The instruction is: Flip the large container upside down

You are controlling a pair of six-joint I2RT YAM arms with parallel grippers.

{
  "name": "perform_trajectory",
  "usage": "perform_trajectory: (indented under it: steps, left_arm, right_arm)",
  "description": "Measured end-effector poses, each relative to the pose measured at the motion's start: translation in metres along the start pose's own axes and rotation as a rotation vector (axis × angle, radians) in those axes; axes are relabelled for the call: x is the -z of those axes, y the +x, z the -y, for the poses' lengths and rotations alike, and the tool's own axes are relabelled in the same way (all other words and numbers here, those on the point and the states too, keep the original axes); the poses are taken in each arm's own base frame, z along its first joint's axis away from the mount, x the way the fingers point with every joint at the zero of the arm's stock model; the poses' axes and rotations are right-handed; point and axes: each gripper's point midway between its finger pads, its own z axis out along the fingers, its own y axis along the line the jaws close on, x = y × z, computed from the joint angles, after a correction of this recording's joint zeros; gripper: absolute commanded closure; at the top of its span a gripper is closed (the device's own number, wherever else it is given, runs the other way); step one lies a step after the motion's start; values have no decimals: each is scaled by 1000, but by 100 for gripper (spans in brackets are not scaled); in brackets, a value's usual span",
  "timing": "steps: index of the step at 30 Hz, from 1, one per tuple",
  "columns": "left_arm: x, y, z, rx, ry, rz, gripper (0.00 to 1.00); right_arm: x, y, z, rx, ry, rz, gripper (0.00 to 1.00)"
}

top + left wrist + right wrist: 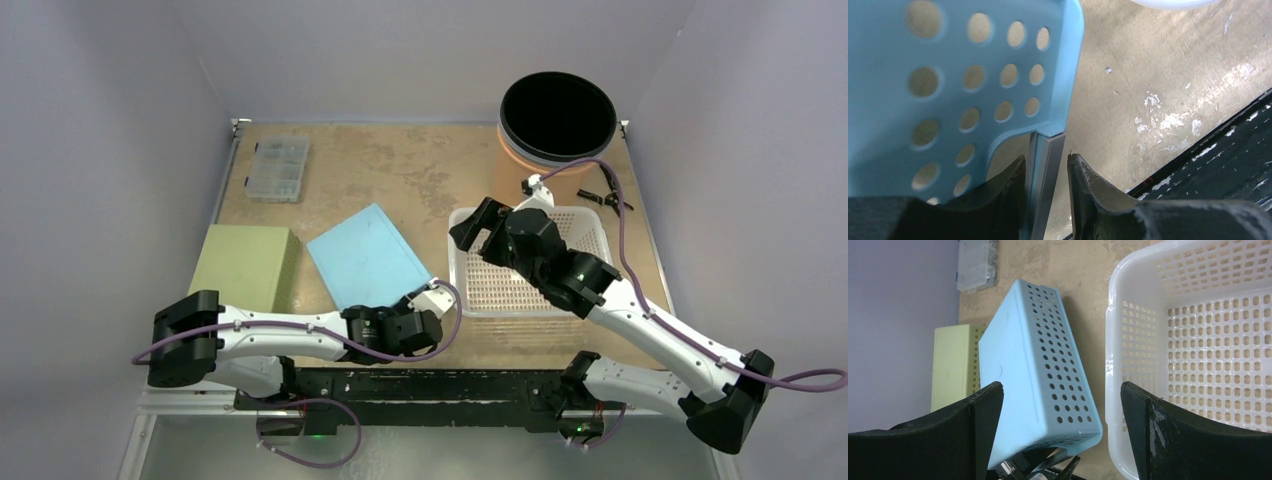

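A large blue perforated container (365, 255) lies bottom up and tilted on the table, left of a bigger white lattice basket (500, 290) that stands upright. My left gripper (428, 292) is at the blue container's near right corner. In the left wrist view the blue rim (1048, 150) stands between the jaws. One finger (1010, 185) is against the rim, and the other (1083, 185) is a small gap off it. My right gripper (480, 228) hangs wide open and holds nothing above the white basket's left wall (1113, 340), beside the blue container (1033, 365).
A pale green box (245, 265) sits bottom up left of the blue container. A clear organiser case (277, 168) lies at the back left. A black round tub (557, 115) on an orange base stands at the back right, with a small black tool (603, 200) near it.
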Motion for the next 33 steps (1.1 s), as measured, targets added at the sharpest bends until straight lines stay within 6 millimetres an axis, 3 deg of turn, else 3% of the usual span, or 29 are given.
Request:
perform_trajectory:
  steps: [19,33]
  left_arm:
    - [12,9,21,-23,30,-35,44]
    - [32,6,35,-72,-86,19,40]
  right_arm:
    - [-17,14,1,30,5,-63,9]
    - [-27,29,-3,67,-22,-136,8]
